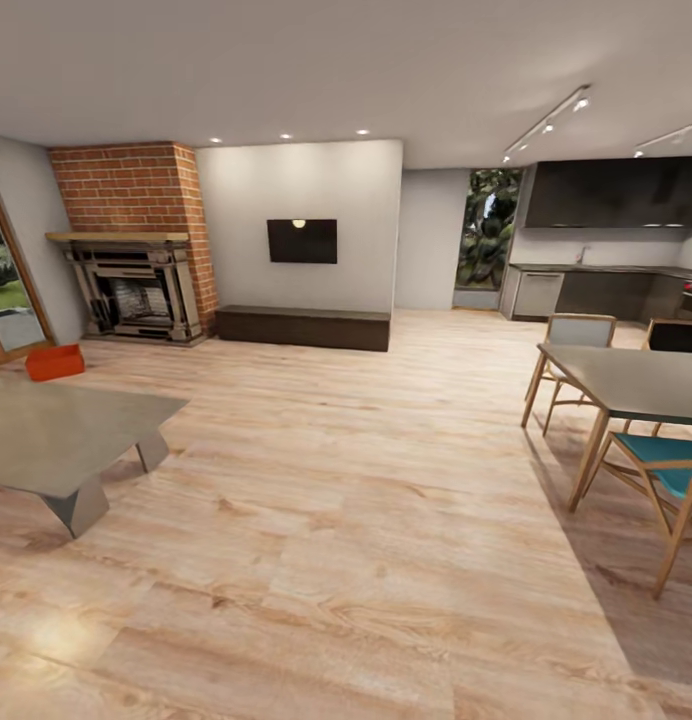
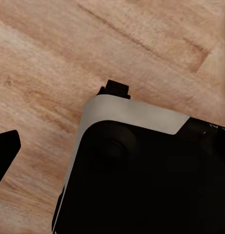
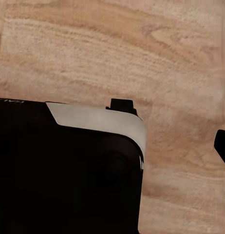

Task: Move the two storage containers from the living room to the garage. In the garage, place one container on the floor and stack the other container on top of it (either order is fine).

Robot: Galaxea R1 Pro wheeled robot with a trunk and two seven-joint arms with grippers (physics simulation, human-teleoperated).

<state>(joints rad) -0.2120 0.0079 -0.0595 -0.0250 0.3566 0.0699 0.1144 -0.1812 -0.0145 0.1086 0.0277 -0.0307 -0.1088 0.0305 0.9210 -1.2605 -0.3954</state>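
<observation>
I am in the living room, on its light wood plank floor. One red-orange storage container sits on the planks at the far left, beyond the coffee table and in front of the brick fireplace. Of my left gripper, one dark fingertip shows over the planks, beside my own black and white body. Of my right gripper, one dark fingertip shows at the picture's edge, again beside my body. Neither wrist view reveals how the jaws stand, and nothing is seen held.
A low grey coffee table stands at the near left. A dark TV bench lines the back wall. At the right are a dining table with chairs, and a kitchen behind. A wide stretch of planks runs between them.
</observation>
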